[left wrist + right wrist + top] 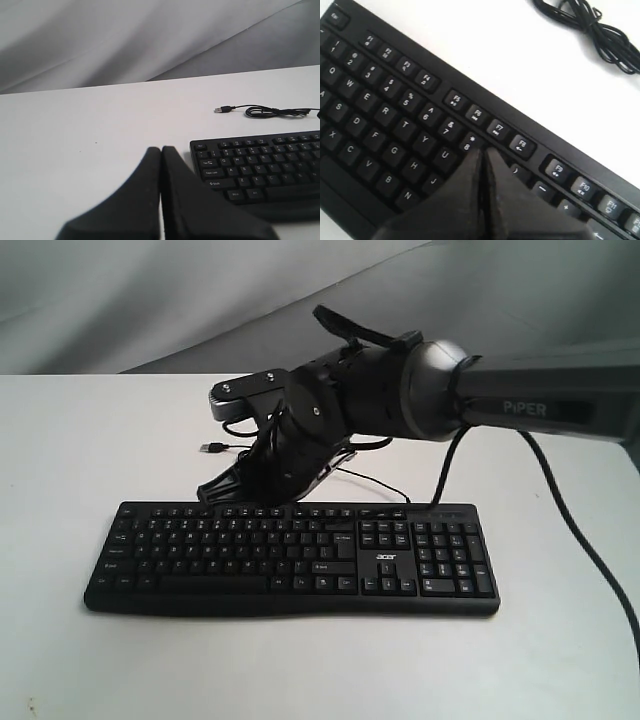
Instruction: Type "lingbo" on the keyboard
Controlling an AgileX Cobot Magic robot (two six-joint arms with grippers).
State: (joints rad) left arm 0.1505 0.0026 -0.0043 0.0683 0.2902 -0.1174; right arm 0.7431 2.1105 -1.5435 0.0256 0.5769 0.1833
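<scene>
two grippers had their fingers pressed together; the right gripper (482,151) pointed at the keyboard (290,555) by its 8 key, contact unclear; the left gripper (161,149) hung off the keyboard's esc end, apart from it; white table (80,440) showed on every side of the keyboard; a cable (270,111) lay behind the keyboard.

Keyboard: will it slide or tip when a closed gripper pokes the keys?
Tipping looks unlikely: the keyboard is wide, low and flat on the table. It may slide on that smooth white top if the right gripper pushes sideways rather than straight down. The thin USB cable lies slack, so it likely won't restrain it.
</scene>
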